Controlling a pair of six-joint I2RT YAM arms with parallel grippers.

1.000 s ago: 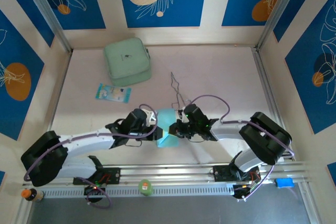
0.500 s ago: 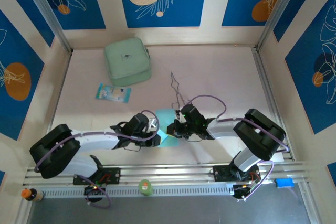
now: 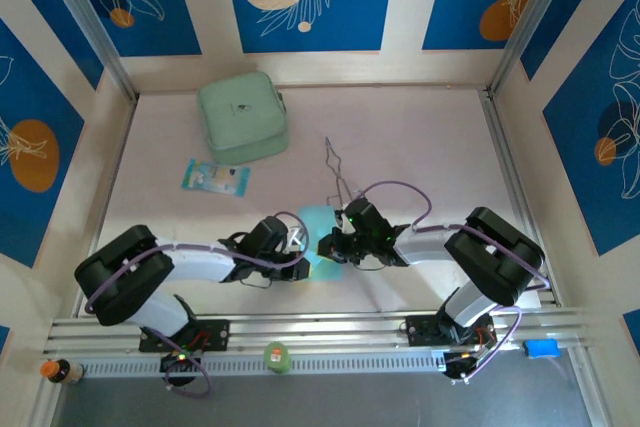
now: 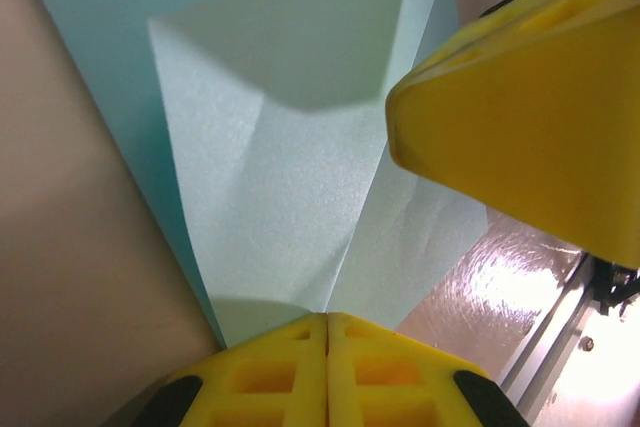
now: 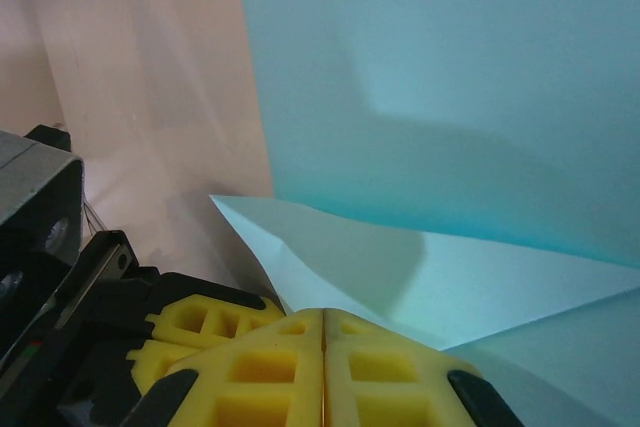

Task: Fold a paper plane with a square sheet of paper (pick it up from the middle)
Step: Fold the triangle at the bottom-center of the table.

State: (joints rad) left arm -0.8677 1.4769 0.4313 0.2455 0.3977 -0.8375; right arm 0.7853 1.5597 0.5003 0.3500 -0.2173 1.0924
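The square sheet of paper (image 3: 318, 219) is cyan and partly folded, lying low over the table near the front middle, between my two grippers. My left gripper (image 3: 303, 248) meets it from the left. In the left wrist view its yellow fingers (image 4: 260, 377) are shut, and a crease of the sheet (image 4: 280, 167) runs straight into their tips. My right gripper (image 3: 329, 245) comes in from the right. Its jaws are shut on the edge of a pale raised flap (image 5: 400, 267) of the sheet (image 5: 450, 97). The two grippers' tips nearly touch.
A mint-green case (image 3: 243, 117) sits at the back left, with a small blue-and-white packet (image 3: 215, 178) in front of it. Metal tongs (image 3: 339, 172) lie just behind the right gripper. The table's front rail (image 3: 330, 332) runs along the bases of both arms.
The left arm has stretched lower. The sheet, earlier held up between the grippers, now sits lower and shows less of itself. Both grippers stay shut.
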